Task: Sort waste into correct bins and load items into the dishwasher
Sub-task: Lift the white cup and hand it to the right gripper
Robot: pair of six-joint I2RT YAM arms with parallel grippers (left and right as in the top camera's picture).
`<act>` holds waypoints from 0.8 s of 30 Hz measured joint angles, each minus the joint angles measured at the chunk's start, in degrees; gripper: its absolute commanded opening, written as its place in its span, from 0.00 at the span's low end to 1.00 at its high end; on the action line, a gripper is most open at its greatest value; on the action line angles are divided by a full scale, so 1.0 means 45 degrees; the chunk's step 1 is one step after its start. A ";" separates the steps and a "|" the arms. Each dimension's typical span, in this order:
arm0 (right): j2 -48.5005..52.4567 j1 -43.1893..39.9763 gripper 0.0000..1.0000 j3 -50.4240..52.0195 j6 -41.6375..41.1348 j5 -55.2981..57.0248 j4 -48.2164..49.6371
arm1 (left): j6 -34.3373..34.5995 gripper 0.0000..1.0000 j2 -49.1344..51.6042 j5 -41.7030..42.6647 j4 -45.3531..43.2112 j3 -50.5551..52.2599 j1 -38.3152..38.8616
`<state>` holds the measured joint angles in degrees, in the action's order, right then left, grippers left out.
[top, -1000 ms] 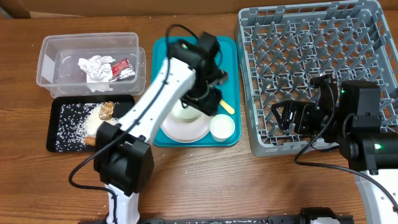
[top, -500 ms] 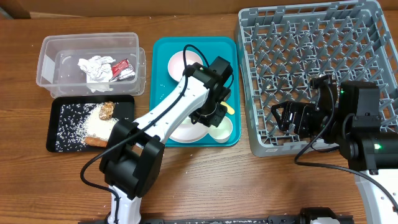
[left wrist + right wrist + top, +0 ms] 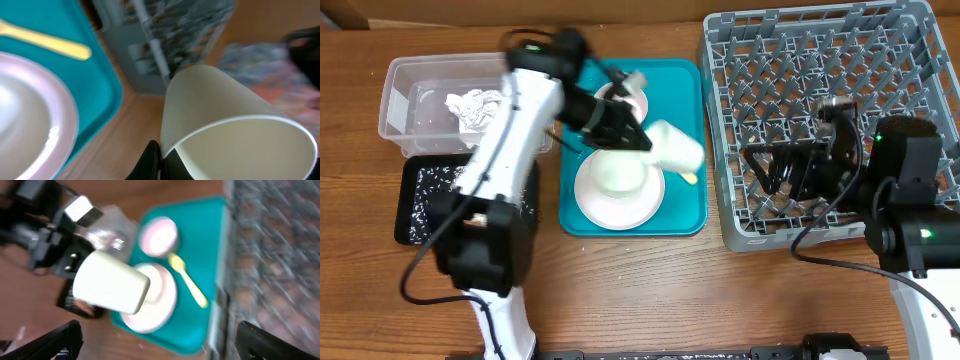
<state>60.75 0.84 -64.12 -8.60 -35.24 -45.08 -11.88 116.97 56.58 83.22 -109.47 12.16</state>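
The left gripper (image 3: 642, 138) is clamped on the small white cup (image 3: 676, 148), and the left wrist view shows two black fingers pinching the cup's rim. The cup is held up, tipped on its side, over the right part of the large teal tray (image 3: 685, 80) at the centre of the overhead frame. Left of and below the cup, the round white plate (image 3: 620, 212) lies on the tray, and a white bowl (image 3: 615, 172) appears to sit on it. A second white bowl (image 3: 625, 100) is near the tray's upper edge. The yellow plastic spoon (image 3: 691, 178) peeks out just under the cup. The square grey plastic dish rack (image 3: 820, 60) fills the right of the frame. The right gripper (image 3: 768, 172) hangs over its lower left part, fingers spread wide and empty. At upper left, the clear rectangular plastic tub (image 3: 400, 80) holds the crumpled white napkin (image 3: 470, 105). The shallow black tray (image 3: 408, 200) lies just below the tub.
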 measured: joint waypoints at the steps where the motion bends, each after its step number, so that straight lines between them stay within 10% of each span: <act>1: 0.0117 0.0053 1.00 0.0000 -0.0199 -0.0447 0.0714 | -0.0437 0.04 0.0005 0.0923 0.0301 0.0000 -0.0447; 8: 0.2356 0.1681 1.00 0.0000 -0.1205 -0.2730 0.4711 | -0.2555 0.04 0.0005 0.5440 0.2293 -0.0010 -0.1224; 24: 0.3716 0.2599 0.86 0.0015 -0.2351 -0.5372 0.8990 | -0.3337 0.04 0.0010 0.6295 0.2987 -0.0010 -0.1200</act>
<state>77.47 12.53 -64.05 -19.18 -59.42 -4.62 -26.89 117.01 84.90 96.66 -109.51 6.76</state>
